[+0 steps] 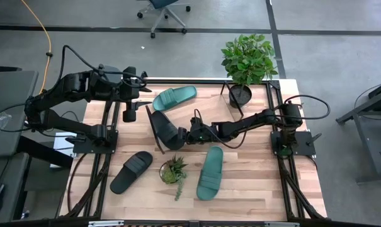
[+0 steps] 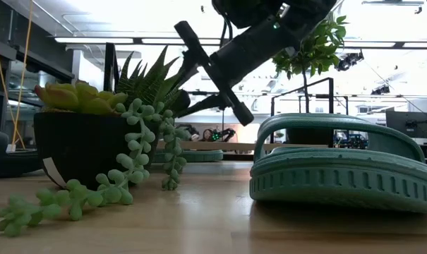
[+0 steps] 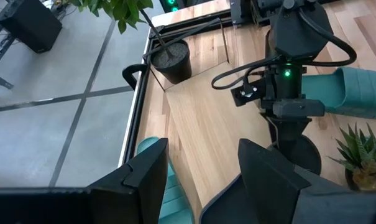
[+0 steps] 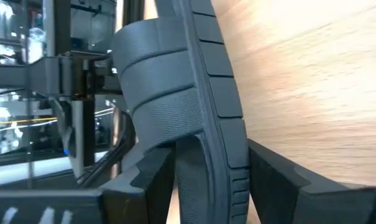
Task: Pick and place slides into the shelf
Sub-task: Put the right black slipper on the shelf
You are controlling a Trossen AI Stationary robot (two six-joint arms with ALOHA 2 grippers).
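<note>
My right gripper [image 1: 184,135] is shut on a black slide [image 1: 164,129], which is turned on its edge above the shelf's light board [image 3: 200,118]. The right wrist view shows that slide's strap [image 4: 156,81] beyond the fingers. A teal slide [image 1: 174,96] lies flat on the table, just beyond the shelf's far edge. On the table in front lie a second black slide [image 1: 131,171] and a second teal slide [image 1: 210,171], both sole-down. My left gripper [image 3: 203,180] hangs open at the far left, above the shelf's left end, touching nothing. My right gripper pinches the black slide's sole [image 4: 212,155] near one end, just short of the strap. One finger [image 4: 156,174] is on the footbed side and the other on the underside. The fingers come slanting down from the table's right. The slide [image 2: 213,70] hangs tilted on its edge, clear of the table.
A small succulent pot [image 1: 172,171] stands between the two slides on the table in front. A tall potted plant [image 1: 240,94] stands at the shelf's far right end. Black metal frames [image 1: 275,107] run along both table sides.
</note>
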